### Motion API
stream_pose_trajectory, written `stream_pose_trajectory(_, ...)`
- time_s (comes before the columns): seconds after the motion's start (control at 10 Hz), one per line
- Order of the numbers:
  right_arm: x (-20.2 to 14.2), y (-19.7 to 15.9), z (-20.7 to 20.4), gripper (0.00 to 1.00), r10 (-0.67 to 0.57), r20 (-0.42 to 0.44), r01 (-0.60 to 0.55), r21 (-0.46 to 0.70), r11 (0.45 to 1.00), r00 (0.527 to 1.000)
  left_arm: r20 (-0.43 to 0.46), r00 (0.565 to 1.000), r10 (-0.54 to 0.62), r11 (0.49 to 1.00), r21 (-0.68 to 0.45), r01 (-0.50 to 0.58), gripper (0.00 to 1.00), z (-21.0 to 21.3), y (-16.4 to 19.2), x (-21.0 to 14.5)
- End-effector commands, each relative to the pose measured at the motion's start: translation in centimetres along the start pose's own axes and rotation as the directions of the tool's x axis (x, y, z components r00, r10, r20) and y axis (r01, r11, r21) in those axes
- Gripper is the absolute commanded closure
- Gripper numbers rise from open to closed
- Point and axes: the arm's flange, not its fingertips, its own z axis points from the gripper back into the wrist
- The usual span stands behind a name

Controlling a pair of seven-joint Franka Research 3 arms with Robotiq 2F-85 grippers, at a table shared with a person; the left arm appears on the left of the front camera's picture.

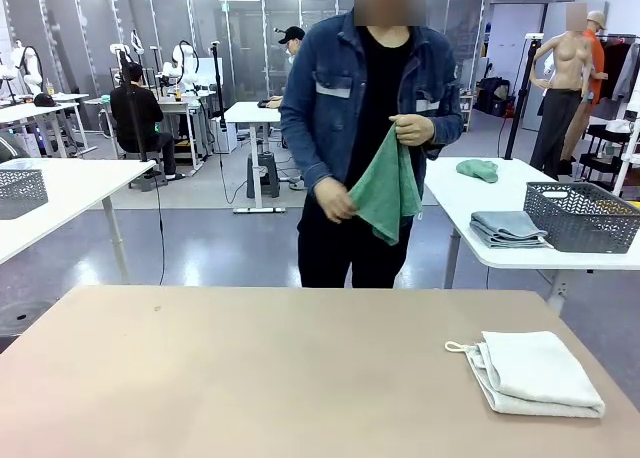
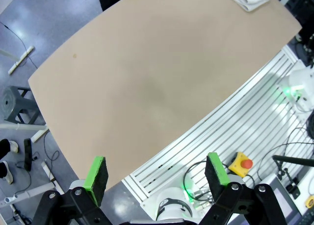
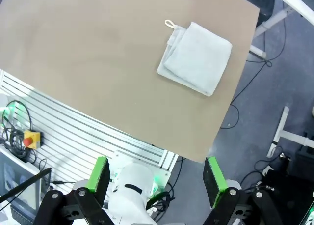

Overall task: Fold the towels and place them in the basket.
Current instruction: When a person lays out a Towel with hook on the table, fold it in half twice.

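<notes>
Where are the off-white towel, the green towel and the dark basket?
off-white towel point(image 1: 540, 373), front view, middle of its folded top face.
green towel point(image 1: 388, 193), front view, middle of the hanging cloth.
dark basket point(image 1: 585, 223), front view, its mesh front wall.

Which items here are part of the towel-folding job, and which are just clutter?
Job:
- off-white folded towel on the table
- green towel held by the person
- dark mesh basket

Lying about:
- grey-blue folded cloths
- paler grey basket
- crumpled green cloth
</notes>
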Motion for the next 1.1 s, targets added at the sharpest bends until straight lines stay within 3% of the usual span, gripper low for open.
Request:
stream_pose_trajectory(0.0,0.22,0.11,0.18,0.05,0.003,0.0,-0.003,-0.007,1.0,1.0,0.006,1.0,-0.008,1.0,0.0,0.008,0.0,-0.01,0.02,0.14)
stream_pose_trajectory(1.0,0.22,0.11,0.18,0.05,0.003,0.0,-0.003,-0.007,1.0,1.0,0.006,1.0,-0.008,1.0,0.0,0.008,0.0,-0.01,0.02,0.14)
